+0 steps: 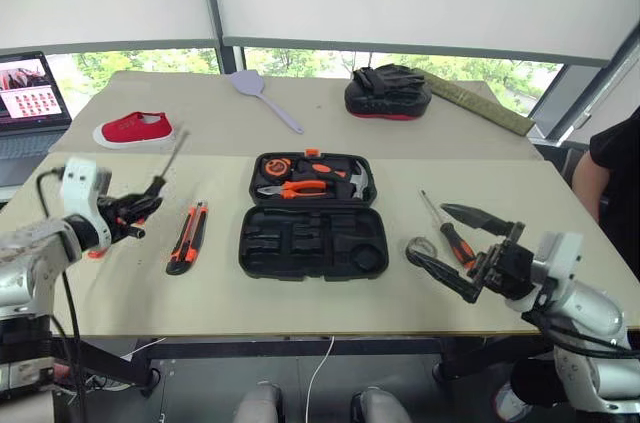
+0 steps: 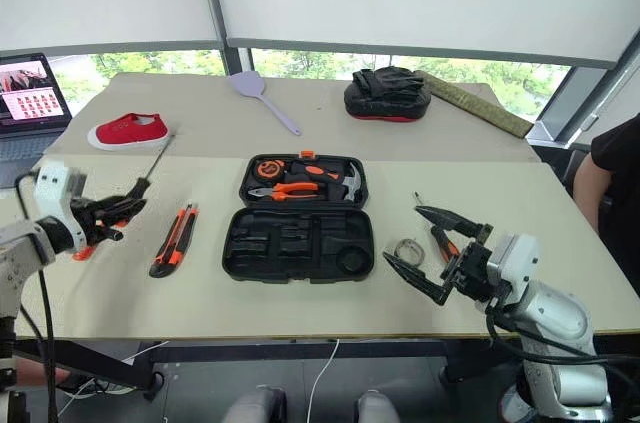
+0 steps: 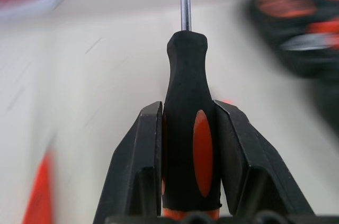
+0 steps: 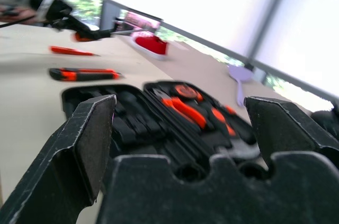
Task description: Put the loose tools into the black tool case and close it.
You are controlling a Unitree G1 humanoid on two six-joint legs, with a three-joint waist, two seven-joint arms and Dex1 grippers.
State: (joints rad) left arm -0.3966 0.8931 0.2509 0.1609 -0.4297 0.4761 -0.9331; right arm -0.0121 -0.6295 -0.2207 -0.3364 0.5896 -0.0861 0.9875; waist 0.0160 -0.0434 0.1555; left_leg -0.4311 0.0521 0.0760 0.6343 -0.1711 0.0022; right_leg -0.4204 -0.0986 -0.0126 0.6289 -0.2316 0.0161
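Black tool case [image 1: 312, 243], orange-and-black utility knife [image 1: 187, 237], red shoe [image 1: 133, 129].

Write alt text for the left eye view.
The left gripper holds a long screwdriver above a beige table, left of an open black tool case. The right gripper hovers open near a second screwdriver and a tape roll; a utility knife lies left of the case.

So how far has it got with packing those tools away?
Barely started. The black tool case lies open, its front slots empty. The left gripper is clamped on one long screwdriver, lifted off the table. Still loose: the utility knife, the other screwdriver and the tape roll by the open right gripper. Then the lid needs closing.
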